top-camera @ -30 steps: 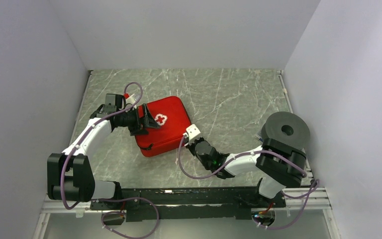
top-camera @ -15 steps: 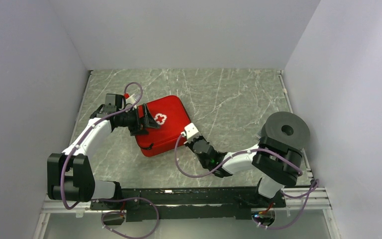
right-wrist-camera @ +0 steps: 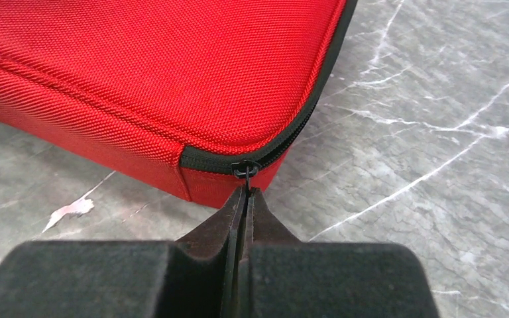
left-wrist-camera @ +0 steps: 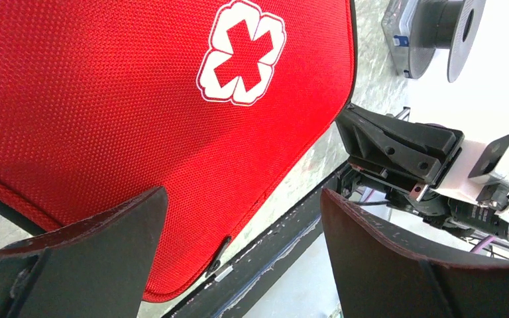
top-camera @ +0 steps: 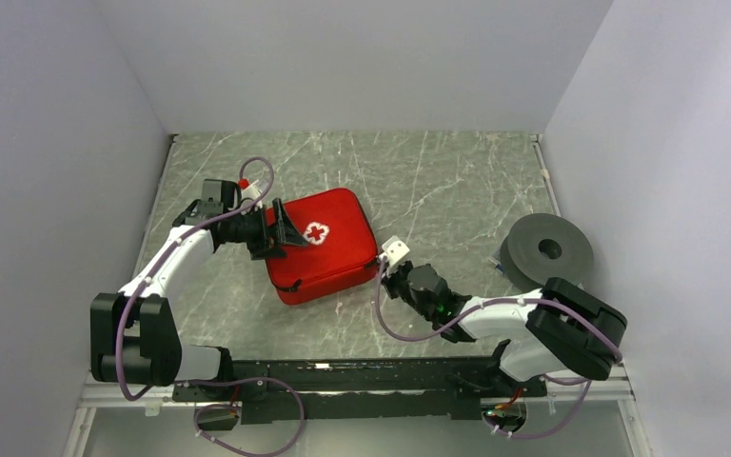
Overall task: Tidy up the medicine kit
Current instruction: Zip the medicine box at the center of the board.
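Observation:
The red medicine kit [top-camera: 328,249] lies closed on the marble table, white cross [top-camera: 316,233] up. My left gripper [top-camera: 282,231] is open, its jaws spread wide over the kit's left part; in the left wrist view the kit [left-wrist-camera: 106,99] fills the space under the left gripper [left-wrist-camera: 242,218]. My right gripper [top-camera: 386,270] is at the kit's right corner. In the right wrist view the right gripper [right-wrist-camera: 246,195] is shut on the black zipper pull [right-wrist-camera: 246,173] at a corner of the kit [right-wrist-camera: 172,66].
A grey round disc [top-camera: 546,249] lies at the right, behind my right arm. A small white item with a red cap [top-camera: 244,188] sits behind my left wrist. A black rail [top-camera: 343,373] runs along the near edge. Walls enclose left, back and right.
My right gripper has moved right with the zipper pull, and the kit has slid and turned a little rightward. My right arm has shifted a little right. My left gripper stays put.

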`<action>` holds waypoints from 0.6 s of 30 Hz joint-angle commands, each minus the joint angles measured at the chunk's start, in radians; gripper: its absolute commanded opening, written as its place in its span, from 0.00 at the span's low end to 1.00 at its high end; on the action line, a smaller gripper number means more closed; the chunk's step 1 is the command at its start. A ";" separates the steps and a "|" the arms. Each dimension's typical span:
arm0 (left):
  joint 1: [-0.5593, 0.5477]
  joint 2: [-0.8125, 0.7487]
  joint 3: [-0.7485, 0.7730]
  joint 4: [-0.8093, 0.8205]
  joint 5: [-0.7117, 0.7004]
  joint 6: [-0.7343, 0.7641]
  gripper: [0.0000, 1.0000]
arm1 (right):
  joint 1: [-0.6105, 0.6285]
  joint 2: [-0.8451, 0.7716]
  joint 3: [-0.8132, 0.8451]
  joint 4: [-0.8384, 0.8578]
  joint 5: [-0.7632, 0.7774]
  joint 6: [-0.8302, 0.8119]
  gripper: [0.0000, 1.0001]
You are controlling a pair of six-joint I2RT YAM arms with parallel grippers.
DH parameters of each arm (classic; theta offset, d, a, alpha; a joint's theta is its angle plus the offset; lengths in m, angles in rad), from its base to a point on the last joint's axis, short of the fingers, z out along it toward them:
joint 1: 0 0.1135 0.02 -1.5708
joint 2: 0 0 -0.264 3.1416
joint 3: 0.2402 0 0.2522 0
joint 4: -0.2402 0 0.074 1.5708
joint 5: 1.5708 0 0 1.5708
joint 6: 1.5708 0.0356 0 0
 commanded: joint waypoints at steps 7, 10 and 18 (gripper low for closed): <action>-0.013 -0.096 -0.036 0.070 0.099 0.013 0.92 | -0.026 -0.139 0.002 -0.044 -0.352 0.138 0.00; -0.024 -0.135 -0.049 0.082 0.160 -0.037 0.92 | -0.016 -0.160 0.011 -0.072 -0.386 0.178 0.00; -0.140 -0.275 -0.063 0.040 0.040 -0.159 0.93 | 0.144 -0.078 0.101 -0.089 -0.308 0.174 0.00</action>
